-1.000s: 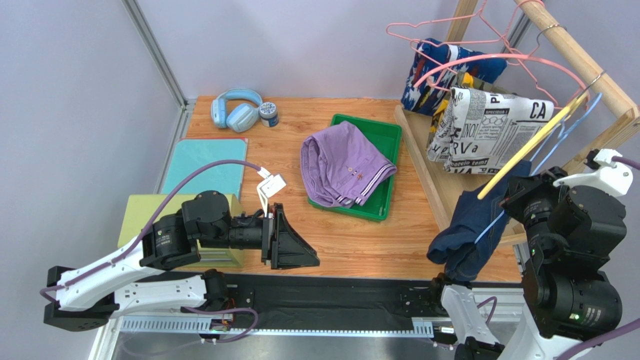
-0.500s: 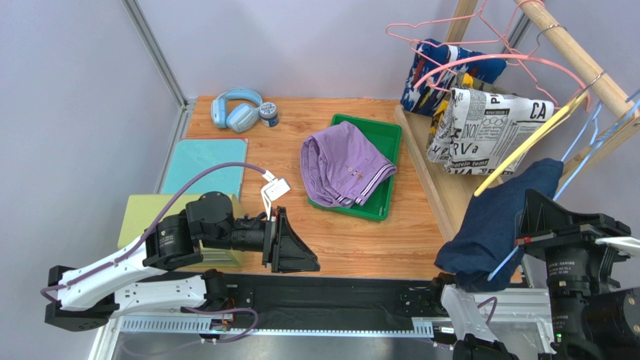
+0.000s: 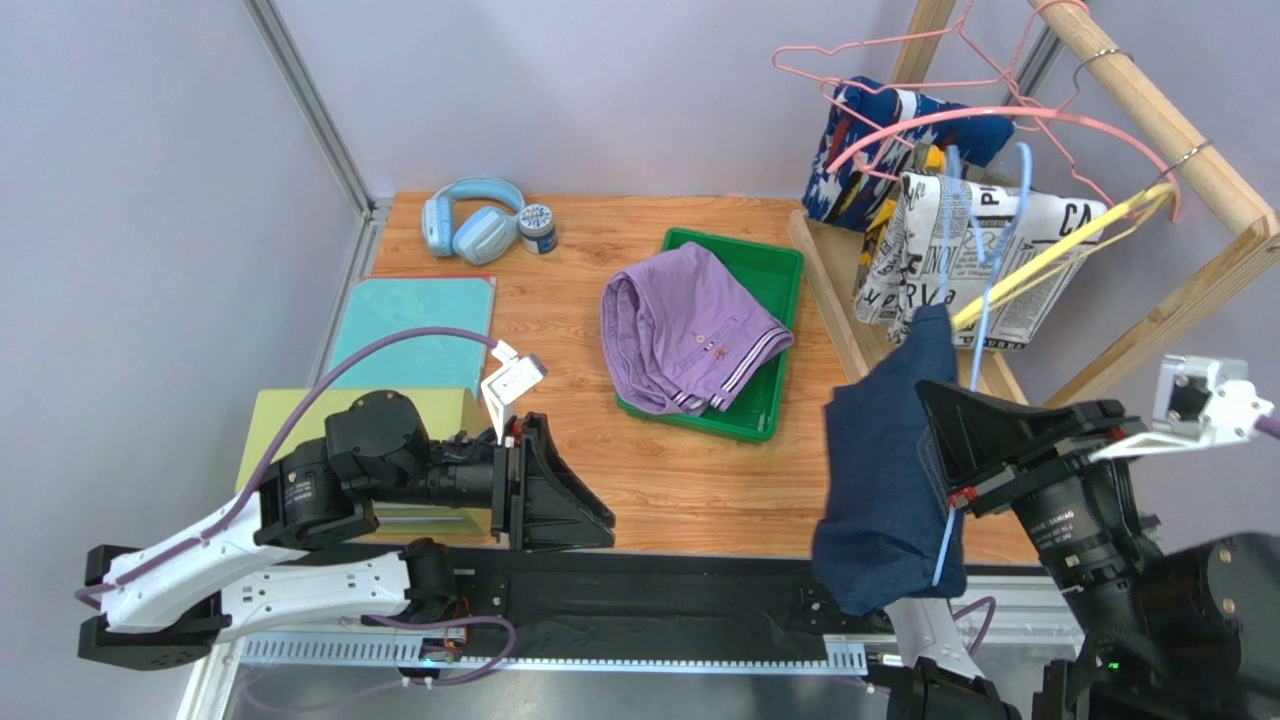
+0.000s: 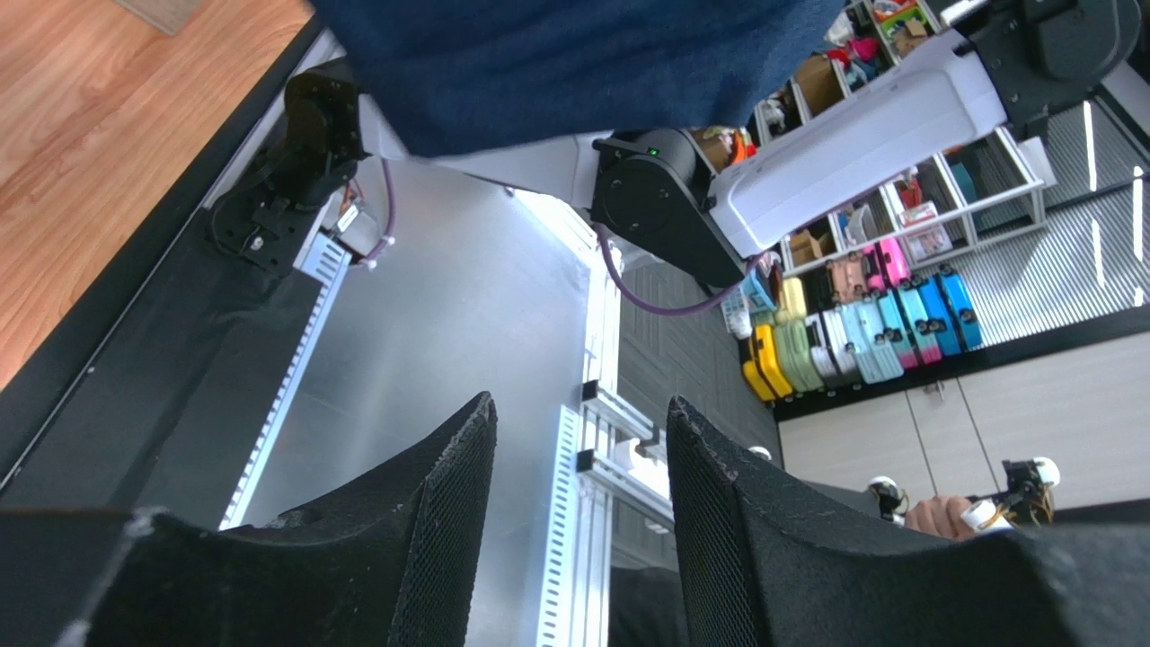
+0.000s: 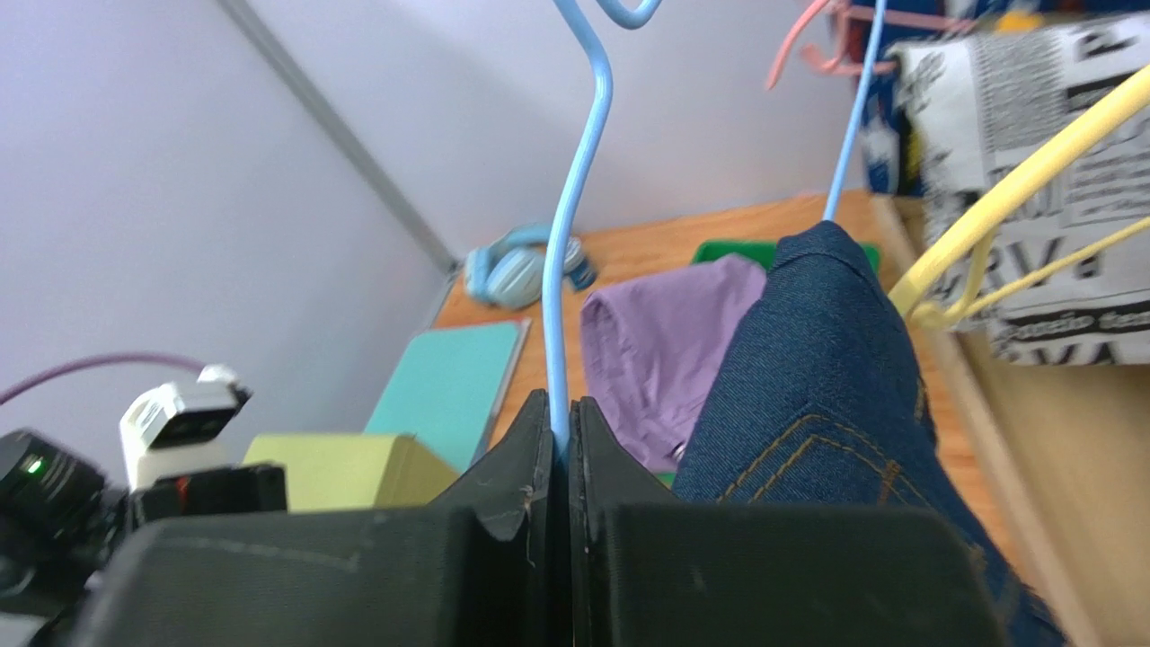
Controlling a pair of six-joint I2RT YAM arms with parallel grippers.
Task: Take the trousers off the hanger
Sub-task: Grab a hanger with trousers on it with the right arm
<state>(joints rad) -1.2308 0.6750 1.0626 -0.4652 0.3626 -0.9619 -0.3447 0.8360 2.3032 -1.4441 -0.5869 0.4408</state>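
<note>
My right gripper (image 3: 932,413) is shut on the wire of a blue hanger (image 3: 977,285), also seen in the right wrist view (image 5: 574,243). The dark blue denim trousers (image 3: 887,465) hang over that hanger, off the rail, above the table's front right edge. They fill the right of the right wrist view (image 5: 837,391). The purple trousers (image 3: 684,330) lie in a green tray (image 3: 774,263). The newsprint trousers (image 3: 962,255) hang on a pink hanger (image 3: 1059,255). The abstract-print trousers (image 3: 879,143) hang behind. The camouflage pair is mostly hidden. My left gripper (image 3: 594,503) is open and empty, pointing right toward the denim (image 4: 567,54).
A wooden rail (image 3: 1157,113) with pink hangers (image 3: 902,68) stands at the back right. Blue headphones (image 3: 473,218) and a small jar (image 3: 538,228) sit at the back left. A teal pad (image 3: 413,330) and a yellow-green box (image 3: 301,428) lie at the left.
My right gripper has carried the blue hanger and denim trousers off the rail, leftward and over the front edge. My left gripper has drawn back a little toward the left.
</note>
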